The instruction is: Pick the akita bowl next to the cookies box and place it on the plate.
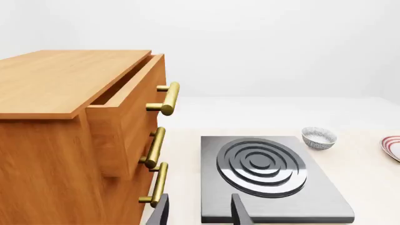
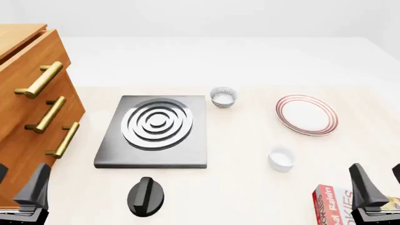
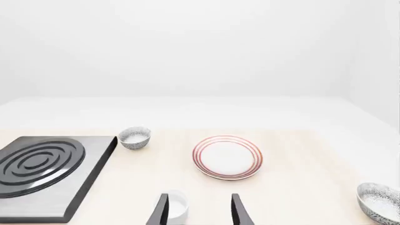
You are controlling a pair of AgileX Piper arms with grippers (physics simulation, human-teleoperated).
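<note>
My right pincer [image 2: 377, 187] is wide open and holds nothing, low at the right edge of the front frame. My left pincer [image 2: 18, 185] is also open and empty, at the lower left. The cookies box [image 2: 334, 206] lies in the lower right corner, just beside my right fingers. The akita bowl [image 3: 381, 200] next to it I see only in my right wrist camera. The plate [image 2: 307, 114] sits right of centre. Another bowl [image 2: 223, 97] stands beside the burner [image 2: 155, 130]. A white cup [image 2: 281, 158] is below the plate.
</note>
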